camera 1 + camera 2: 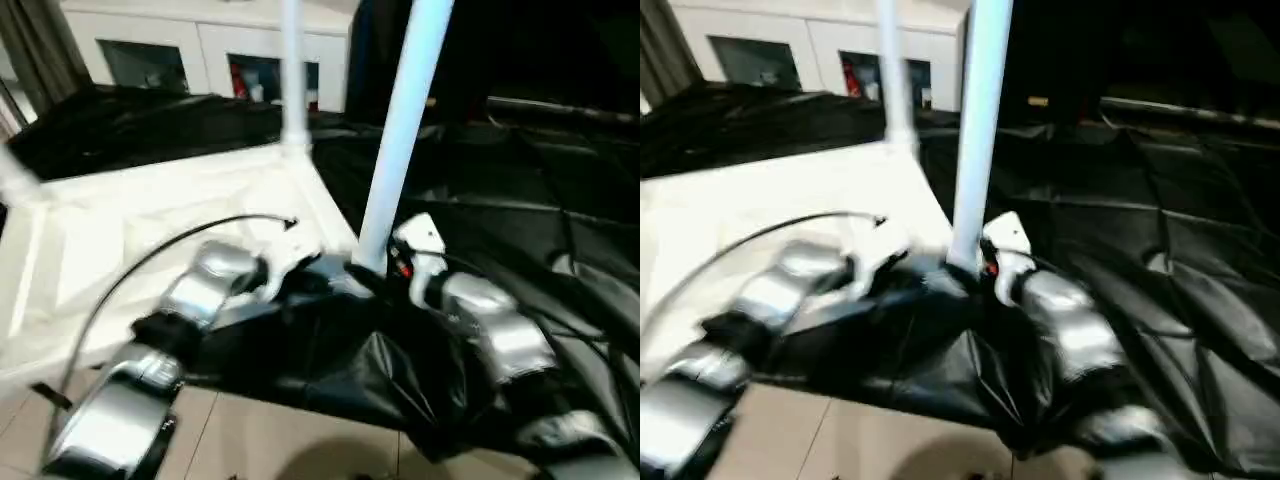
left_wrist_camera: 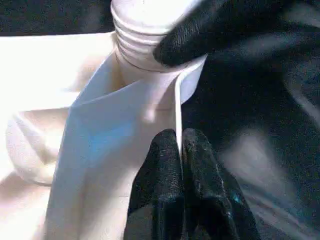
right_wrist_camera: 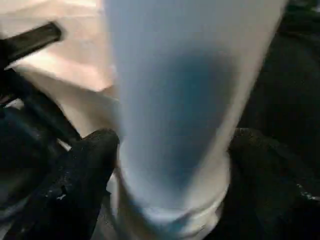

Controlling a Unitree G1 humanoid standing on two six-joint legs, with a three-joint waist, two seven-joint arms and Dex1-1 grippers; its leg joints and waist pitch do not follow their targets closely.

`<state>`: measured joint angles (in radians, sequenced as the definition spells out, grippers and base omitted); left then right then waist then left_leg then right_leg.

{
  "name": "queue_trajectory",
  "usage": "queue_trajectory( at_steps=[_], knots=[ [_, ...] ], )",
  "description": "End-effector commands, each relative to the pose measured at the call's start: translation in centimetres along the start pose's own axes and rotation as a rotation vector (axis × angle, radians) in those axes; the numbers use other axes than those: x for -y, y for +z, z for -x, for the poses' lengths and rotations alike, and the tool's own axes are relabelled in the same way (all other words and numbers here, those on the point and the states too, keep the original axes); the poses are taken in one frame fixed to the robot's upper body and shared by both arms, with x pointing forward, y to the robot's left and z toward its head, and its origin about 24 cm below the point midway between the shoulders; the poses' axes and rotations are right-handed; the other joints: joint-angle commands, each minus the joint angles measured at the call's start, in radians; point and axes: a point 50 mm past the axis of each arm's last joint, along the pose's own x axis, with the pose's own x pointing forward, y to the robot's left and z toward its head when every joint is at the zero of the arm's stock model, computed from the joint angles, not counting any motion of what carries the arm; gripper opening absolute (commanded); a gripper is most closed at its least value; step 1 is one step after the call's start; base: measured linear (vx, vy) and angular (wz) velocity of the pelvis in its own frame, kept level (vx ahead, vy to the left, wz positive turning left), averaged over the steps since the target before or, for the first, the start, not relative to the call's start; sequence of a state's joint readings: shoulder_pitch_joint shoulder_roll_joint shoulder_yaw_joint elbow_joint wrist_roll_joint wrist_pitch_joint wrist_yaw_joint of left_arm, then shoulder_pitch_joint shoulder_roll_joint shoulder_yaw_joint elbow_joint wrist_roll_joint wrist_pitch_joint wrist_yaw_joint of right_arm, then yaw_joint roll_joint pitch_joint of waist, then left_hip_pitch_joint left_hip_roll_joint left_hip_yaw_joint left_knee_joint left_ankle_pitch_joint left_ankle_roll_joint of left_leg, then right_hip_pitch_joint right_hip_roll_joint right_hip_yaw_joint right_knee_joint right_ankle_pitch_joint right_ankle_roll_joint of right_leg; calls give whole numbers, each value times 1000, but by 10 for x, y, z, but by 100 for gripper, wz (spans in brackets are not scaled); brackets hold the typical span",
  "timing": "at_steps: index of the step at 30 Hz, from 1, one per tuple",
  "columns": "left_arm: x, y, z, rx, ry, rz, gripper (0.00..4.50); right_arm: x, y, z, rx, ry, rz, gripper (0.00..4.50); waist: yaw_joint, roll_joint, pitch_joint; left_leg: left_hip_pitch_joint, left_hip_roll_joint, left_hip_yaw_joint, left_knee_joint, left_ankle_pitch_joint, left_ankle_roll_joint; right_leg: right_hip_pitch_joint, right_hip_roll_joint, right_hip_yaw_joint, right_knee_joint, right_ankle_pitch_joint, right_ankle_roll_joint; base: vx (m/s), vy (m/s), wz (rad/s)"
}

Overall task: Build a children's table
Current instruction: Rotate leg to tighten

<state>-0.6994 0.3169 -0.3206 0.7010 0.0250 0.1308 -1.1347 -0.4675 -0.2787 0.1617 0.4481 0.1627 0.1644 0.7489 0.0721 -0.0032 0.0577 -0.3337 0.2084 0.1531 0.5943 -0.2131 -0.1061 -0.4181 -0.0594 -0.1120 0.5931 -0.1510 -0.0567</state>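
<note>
Nearest us, our left gripper (image 2: pixel 179 150) is pinched on the thin rim of the upturned top (image 1: pixel 150 230), right by the corner socket (image 2: pixel 150 85). Our right gripper (image 3: pixel 170 165) clasps the base of a leg (image 1: pixel 400 140), whose threaded end sits tilted in that socket. Farther back, another leg (image 1: pixel 292 70) already stands. If we twist while it leans, we reckon the threads could cross and jam.

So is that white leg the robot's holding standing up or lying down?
Standing up, leaning slightly. The leg rises from the tabletop's near corner, with the right gripper shut around its base.
</note>
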Motion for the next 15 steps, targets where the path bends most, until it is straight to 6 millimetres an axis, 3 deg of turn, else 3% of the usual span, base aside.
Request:
queue_trajectory(
  at_steps=[1, 7, 11, 13, 15],
  knots=[
    [9, 9, 3, 11, -138, -50, 0, -2, 7, 5, 17, 77, -2, 393, 3, 8, -75, -11, 19, 9, -61, -96, 99, 79, -79, 61, -67, -223, -166, 0, 0, 0],
    [8, 8, 10, 8, -157, -46, 0, -4, 4, 12, -17, 165, 16, 393, 20, 6, -71, -1, 17, 13, -63, -125, 68, 71, -77, 62, -77, -307, -144, 0, 0, 0],
    [7, 7, 15, 7, -151, -53, 0, -6, 2, 18, -63, 233, 45, 393, 21, 0, -72, -13, 14, 10, -63, -102, 71, 81, -77, 61, -73, -306, -124, 0, 0, 0],
    [8, 7, 15, 8, -151, -50, 0, -6, 2, 17, -70, 234, 51, 393, 20, 1, -73, -15, 14, 10, -62, -94, 69, 80, -78, 61, -73, -307, -120, 0, 0, 0],
    [8, 7, 16, 11, -150, -48, 0, -6, 1, 17, -73, 236, 51, 365, 19, 1, -74, -15, 14, 10, -62, -86, 68, 79, -77, 61, -71, -296, -123, 0, 0, 0]
  ],
)
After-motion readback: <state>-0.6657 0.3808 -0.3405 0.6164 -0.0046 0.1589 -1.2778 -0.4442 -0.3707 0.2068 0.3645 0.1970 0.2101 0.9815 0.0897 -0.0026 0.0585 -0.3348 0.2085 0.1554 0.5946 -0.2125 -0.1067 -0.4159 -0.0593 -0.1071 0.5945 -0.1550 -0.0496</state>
